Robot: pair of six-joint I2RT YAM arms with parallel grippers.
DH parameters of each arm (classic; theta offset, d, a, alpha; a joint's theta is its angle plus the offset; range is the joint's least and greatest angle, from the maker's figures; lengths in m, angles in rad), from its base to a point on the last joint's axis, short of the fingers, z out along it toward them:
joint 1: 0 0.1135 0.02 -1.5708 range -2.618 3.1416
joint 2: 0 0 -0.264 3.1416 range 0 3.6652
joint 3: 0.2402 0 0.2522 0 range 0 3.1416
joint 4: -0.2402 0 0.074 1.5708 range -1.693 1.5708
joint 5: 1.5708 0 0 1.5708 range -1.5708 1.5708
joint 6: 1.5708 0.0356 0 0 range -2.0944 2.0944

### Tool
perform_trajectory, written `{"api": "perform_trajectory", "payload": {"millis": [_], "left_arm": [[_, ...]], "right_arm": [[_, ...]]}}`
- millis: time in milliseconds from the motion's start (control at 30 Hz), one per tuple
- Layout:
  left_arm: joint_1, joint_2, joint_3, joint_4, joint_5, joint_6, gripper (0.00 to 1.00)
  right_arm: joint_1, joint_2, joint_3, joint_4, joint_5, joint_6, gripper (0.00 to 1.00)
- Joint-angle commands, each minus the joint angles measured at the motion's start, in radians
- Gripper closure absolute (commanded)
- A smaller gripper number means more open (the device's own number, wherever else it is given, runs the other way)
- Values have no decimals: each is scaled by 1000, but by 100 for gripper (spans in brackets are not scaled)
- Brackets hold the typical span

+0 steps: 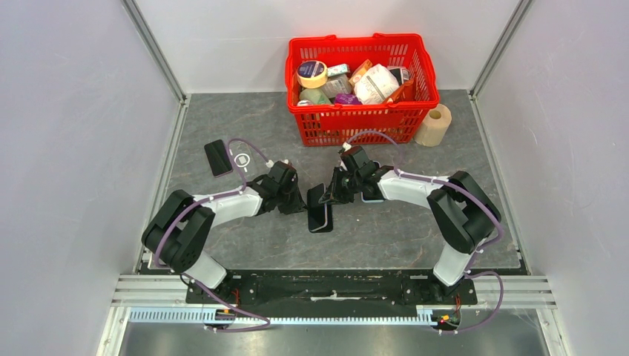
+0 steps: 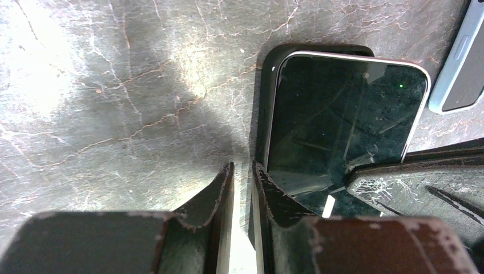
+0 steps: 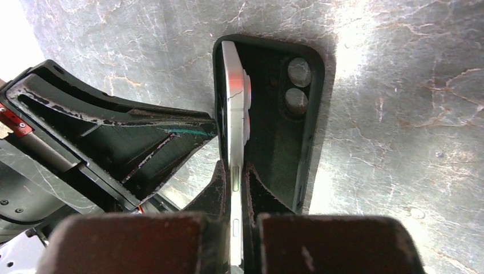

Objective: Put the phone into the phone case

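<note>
Bench (image 1: 415, 230), centre of overhead view: phone case (image 3: 285, 114) lies open side up, and phone (image 3: 231, 114) stands on edge inside it, ready to tip flat. Right gripper (image 3: 235, 172) clenched on phone's edges, steering it. Left gripper (image 2: 242, 177) at case rim, jaws nearly together, probably bracing; grasp unclear.

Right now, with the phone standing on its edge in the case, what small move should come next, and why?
Probably tip the phone flat into the phone case. The right gripper pinches it on one long edge along the case wall, camera bumps facing the case's lens holes. The left gripper sits at the case's rim, seemingly bracing it.
</note>
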Motion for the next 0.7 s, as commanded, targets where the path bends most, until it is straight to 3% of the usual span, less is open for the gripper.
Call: {"api": "perform_trajectory", "payload": {"millis": [0, 400, 667], "left_arm": [[-31, 33, 23, 31, -7, -34, 76], [-52, 32, 32, 29, -6, -38, 77], [-52, 19, 22, 29, -6, -34, 77]], "right_arm": [[8, 42, -29, 40, 7, -2, 100], [21, 73, -15, -70, 150, -42, 100], [52, 62, 62, -213, 307, -79, 83]]}}
